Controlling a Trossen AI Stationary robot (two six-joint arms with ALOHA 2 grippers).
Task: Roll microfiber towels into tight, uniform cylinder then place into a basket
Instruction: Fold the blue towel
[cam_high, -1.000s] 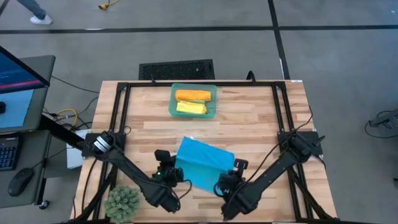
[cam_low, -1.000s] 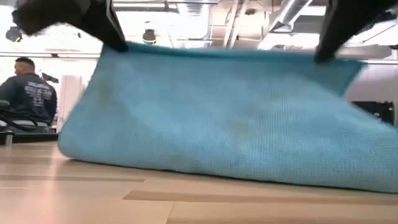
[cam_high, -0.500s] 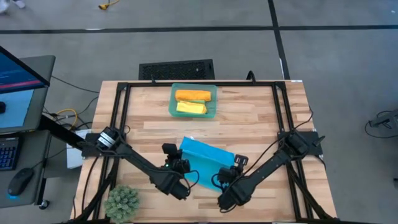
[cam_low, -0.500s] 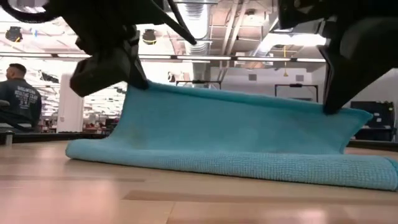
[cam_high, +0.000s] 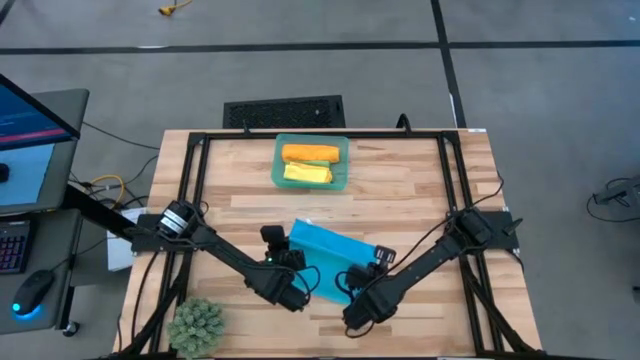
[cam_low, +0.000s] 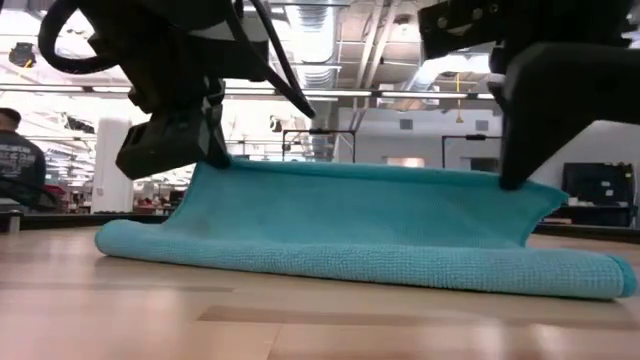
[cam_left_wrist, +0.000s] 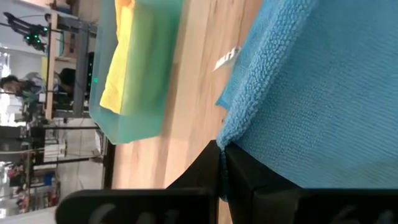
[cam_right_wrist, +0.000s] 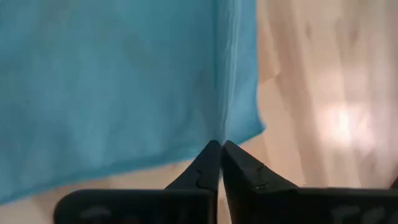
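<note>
While folding over the bright blue square microfiber towel (cam_low: 370, 225), gripping its lifted edge with left gripper (cam_high: 288, 262) and right gripper (cam_high: 362, 279), both pinched nearly closed. Next, probably laying that edge flat, then rolling tight.

I can read no writing, label, brand or number anywhere, neither on the cloth at my pincers nor on anything beyond them.

Robotics lab or industrial workspace: exposed ceiling ducts (cam_low: 345, 40), concrete floor (cam_high: 540, 90), monitor (cam_high: 25, 110) beside the wooden table (cam_high: 400, 195).
</note>
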